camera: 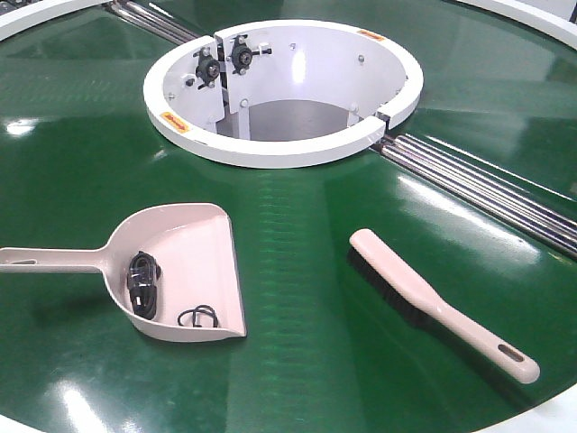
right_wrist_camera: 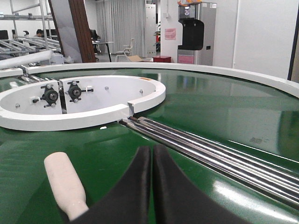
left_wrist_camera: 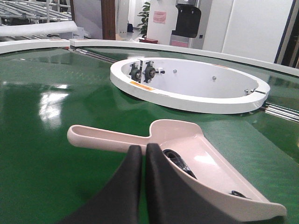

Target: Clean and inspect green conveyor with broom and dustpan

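dustpan (camera: pixel 185 262) left of broom (camera: pixel 433 302), apart

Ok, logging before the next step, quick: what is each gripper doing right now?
Left gripper: shut, holding nothing, short of the dustpan.
Right gripper: shut, holding nothing, beside the broom.

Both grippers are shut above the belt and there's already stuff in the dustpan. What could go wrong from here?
1. The dustpan already holds dark debris near its open mouth; lifting it by the handle with the mouth tipped down would likely spill that back onto the green conveyor.
2. The broom lies close to the steel rollers; sweeping that way may push dirt into the seam.
3. The left gripper and right gripper are both shut, so descending without opening could knock the tools.
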